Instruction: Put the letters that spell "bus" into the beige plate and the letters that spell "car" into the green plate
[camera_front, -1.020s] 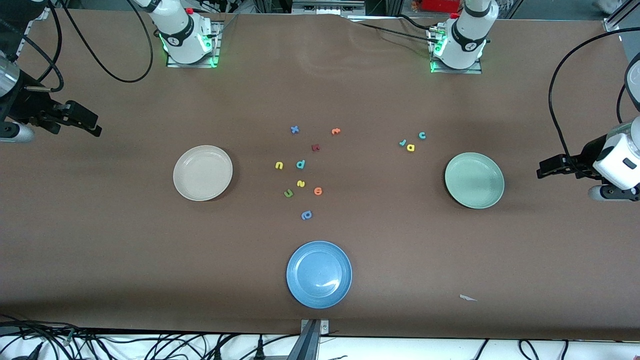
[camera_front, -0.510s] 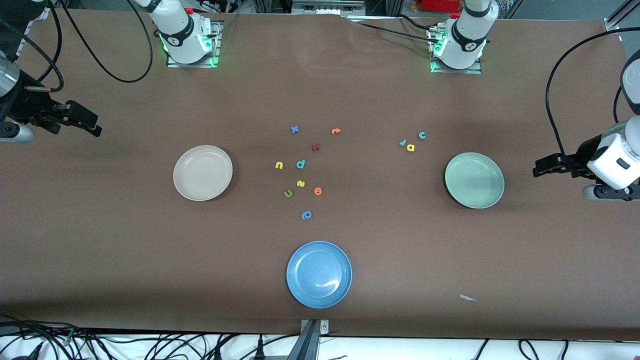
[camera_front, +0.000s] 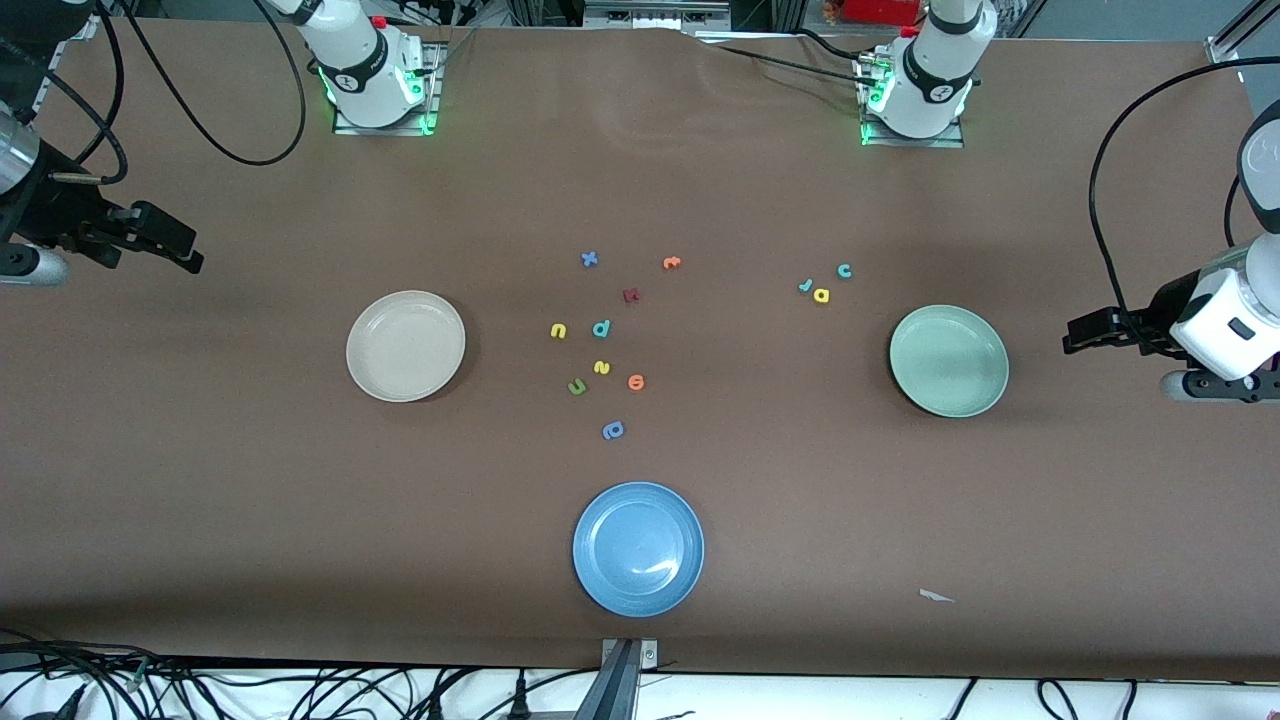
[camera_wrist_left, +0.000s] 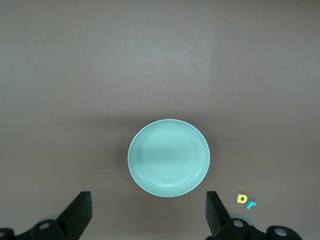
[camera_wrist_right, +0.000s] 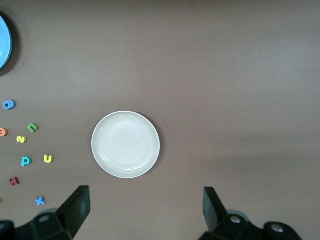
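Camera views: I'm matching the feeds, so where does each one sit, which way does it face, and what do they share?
Front view: high across the table, facing both bases; shows left gripper, right gripper, blue plate.
Left wrist view: looks down on the green plate between its open fingers.
Right wrist view: looks down on the beige plate, fingers open.
Shared: both plates also show in front.

The beige plate (camera_front: 405, 346) and the green plate (camera_front: 948, 361) are seen bare, well apart on the tabletop. A teal b (camera_front: 601, 328), yellow u (camera_front: 558, 331) and yellow s (camera_front: 601, 367) are scattered between them. A teal c (camera_front: 844, 271), yellow a (camera_front: 821, 295) and teal r (camera_front: 805, 286) are clustered near the green plate.
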